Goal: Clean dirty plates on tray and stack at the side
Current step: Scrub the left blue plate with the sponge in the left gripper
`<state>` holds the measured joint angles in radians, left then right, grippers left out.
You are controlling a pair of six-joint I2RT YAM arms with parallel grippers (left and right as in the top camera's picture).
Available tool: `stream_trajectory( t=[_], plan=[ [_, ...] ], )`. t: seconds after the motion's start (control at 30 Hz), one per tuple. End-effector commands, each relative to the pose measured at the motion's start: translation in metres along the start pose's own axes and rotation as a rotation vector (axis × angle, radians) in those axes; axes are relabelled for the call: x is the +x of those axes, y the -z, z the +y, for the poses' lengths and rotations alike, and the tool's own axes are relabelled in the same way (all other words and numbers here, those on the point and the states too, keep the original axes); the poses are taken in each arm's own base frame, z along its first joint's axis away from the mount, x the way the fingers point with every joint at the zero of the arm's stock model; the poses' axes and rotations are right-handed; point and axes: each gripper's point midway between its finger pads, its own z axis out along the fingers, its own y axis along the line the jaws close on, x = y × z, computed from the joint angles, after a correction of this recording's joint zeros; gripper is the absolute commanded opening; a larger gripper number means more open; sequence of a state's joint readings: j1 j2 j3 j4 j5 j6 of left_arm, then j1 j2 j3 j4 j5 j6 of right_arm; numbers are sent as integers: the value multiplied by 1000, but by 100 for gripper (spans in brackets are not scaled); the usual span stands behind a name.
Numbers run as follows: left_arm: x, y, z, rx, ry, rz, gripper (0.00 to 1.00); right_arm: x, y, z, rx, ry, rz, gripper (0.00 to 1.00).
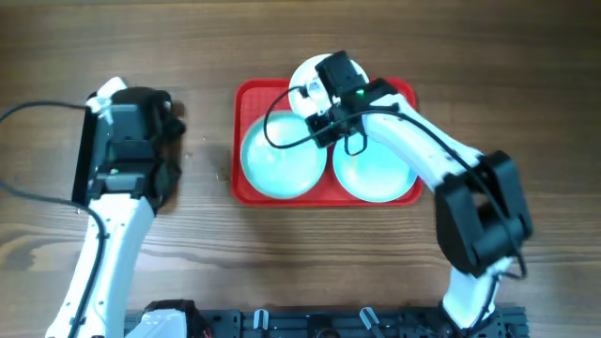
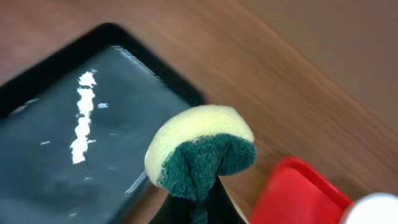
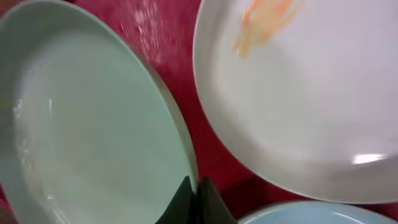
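The red tray [image 1: 246,103] holds three plates: a white plate [image 1: 305,83] at the back, a pale aqua plate [image 1: 274,161] front left and another aqua plate [image 1: 377,172] front right. My right gripper [image 3: 194,194] is shut on the rim of the left aqua plate [image 3: 87,137]; in the overhead view it sits at the tray's middle [image 1: 329,120]. The white plate [image 3: 298,99] carries an orange smear. My left gripper [image 2: 198,202] is shut on a yellow and green sponge [image 2: 199,146], over the table left of the tray [image 1: 169,124].
A black rectangular tray [image 2: 68,137] lies under my left arm at the table's left [image 1: 83,160]. The red tray's corner [image 2: 292,193] shows just right of the sponge. Bare wooden table surrounds both trays.
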<state>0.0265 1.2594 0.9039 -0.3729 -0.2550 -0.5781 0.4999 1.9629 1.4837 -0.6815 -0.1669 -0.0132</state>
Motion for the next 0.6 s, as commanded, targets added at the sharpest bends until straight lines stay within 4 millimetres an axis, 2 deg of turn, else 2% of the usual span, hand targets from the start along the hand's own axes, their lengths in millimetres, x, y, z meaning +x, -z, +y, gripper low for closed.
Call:
stream_trajectory(
  t=[0.0, 0.07, 0.13, 0.27, 0.4, 0.47, 0.5, 0.57],
  plan=[
    [-7, -8, 40, -109, 143, 11, 4, -43, 67, -6, 206, 120, -204, 4],
    [2, -13, 49, -142, 142, 51, 4, -67, 100, -6, 458, 257, -301, 4],
    [9, -15, 53, -161, 135, 76, 4, -82, 119, 3, 667, 408, -336, 4],
    [9, -15, 53, -161, 135, 76, 4, -98, 136, 47, 819, 714, -346, 4],
    [9, -15, 53, -161, 135, 76, 4, -112, 170, 69, 1046, 848, -355, 4],
    [9, -15, 53, -161, 135, 76, 4, -115, 174, 86, 1063, 909, -370, 4],
    [9, -15, 53, -161, 135, 76, 4, -115, 174, 87, 1057, 902, -376, 4],
    [9, -15, 53, -162, 135, 76, 4, -111, 159, 88, 949, 842, -412, 4]
  ],
)
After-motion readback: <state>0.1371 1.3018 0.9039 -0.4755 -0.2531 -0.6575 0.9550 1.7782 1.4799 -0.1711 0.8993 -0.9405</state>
